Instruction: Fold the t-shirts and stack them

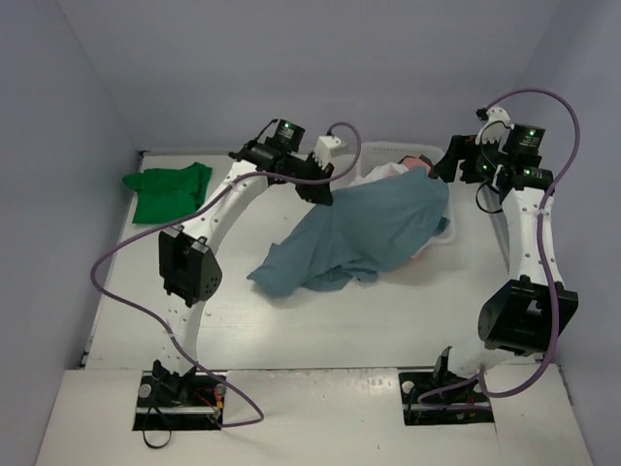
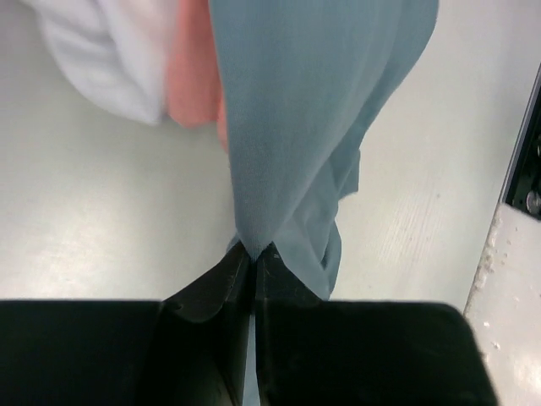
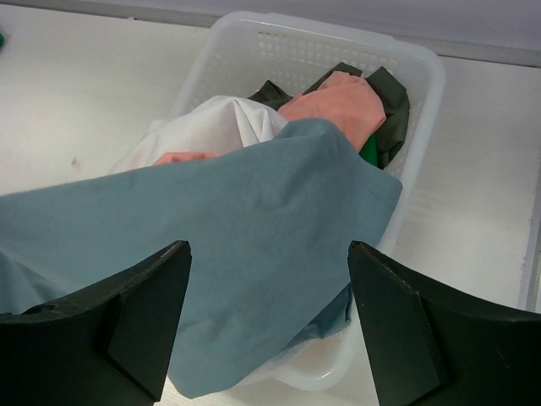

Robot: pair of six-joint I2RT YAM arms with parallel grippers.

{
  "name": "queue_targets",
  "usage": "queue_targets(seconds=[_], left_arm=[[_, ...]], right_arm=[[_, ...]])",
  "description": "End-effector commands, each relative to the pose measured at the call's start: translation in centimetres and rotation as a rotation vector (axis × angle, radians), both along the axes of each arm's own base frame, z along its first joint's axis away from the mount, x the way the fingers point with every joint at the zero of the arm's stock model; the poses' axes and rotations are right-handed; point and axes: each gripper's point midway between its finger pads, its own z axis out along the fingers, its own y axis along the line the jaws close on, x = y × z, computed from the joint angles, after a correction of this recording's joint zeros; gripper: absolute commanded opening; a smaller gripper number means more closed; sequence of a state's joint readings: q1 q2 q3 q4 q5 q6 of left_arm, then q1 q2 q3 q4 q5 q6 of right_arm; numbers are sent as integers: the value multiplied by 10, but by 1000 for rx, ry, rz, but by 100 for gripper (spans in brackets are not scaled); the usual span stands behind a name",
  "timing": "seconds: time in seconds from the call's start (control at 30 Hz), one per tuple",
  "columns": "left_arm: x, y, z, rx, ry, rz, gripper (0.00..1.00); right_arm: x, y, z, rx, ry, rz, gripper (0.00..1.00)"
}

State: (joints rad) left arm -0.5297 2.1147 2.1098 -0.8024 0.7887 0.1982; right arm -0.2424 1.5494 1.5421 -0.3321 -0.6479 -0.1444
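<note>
A light blue t-shirt [image 1: 364,233] hangs spread from the basket down onto the table, and it shows in the left wrist view [image 2: 313,101] and the right wrist view [image 3: 237,237]. My left gripper [image 1: 315,191] [image 2: 252,249] is shut on its upper left edge, the cloth pinched between the black fingers. My right gripper [image 1: 456,160] [image 3: 269,254] stands open above the shirt's right end, over the basket, holding nothing. White [image 3: 215,123], salmon pink [image 3: 334,101] and dark grey [image 3: 393,106] t-shirts lie in the basket. A folded bright green t-shirt [image 1: 167,191] lies at the far left.
The white plastic mesh basket [image 3: 254,55] [image 1: 383,150] stands at the back centre-right, half covered by the blue shirt. Walls close the table at the back and both sides. The front table edge [image 2: 499,254] shows in the left wrist view.
</note>
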Motion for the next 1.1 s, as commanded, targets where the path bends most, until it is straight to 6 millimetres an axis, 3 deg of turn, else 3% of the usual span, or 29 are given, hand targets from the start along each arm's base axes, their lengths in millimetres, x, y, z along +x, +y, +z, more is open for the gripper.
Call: queue_targets(seconds=[0.0,0.03,0.07,0.17,0.2,0.33,0.57,0.67,0.77,0.8,0.9,0.93,1.0,1.03,1.07], left_arm=[[7,17,137,-154,-273,73,0],[7,18,152,-179,-285,93,0],[8,20,181,-220,-340,105,0],[8,26,219,-278,-399,134,0],[5,29,242,-309,-455,141,0],[-1,42,288,-370,-578,173,0],[-6,75,341,-461,-679,246,0],[-3,102,365,-498,-726,308,0],[2,142,389,-524,-791,393,0],[12,161,388,-507,-798,437,0],[15,185,387,-501,-795,467,0],[24,198,375,-476,-771,498,0],[23,209,368,-448,-771,507,0],[33,218,350,-420,-733,532,0],[30,221,349,-413,-744,529,0]], right_arm=[[2,7,25,8,-101,27,71],[2,7,22,7,-100,29,71],[2,9,21,7,-103,33,71],[0,22,11,-6,-91,70,70],[-1,26,5,-19,-83,77,70],[-4,44,-3,-62,-80,100,71],[-7,70,-16,-68,-63,167,71],[-9,80,-18,-74,-65,196,71],[-12,93,-25,-85,-57,237,71],[-12,93,-29,-95,-49,242,70],[-19,120,-41,-121,-28,312,68],[-20,126,-44,-138,-27,334,67],[-28,147,-54,-156,-10,394,61],[-30,153,-58,-166,-4,409,59],[-31,159,-65,-181,10,430,53]])
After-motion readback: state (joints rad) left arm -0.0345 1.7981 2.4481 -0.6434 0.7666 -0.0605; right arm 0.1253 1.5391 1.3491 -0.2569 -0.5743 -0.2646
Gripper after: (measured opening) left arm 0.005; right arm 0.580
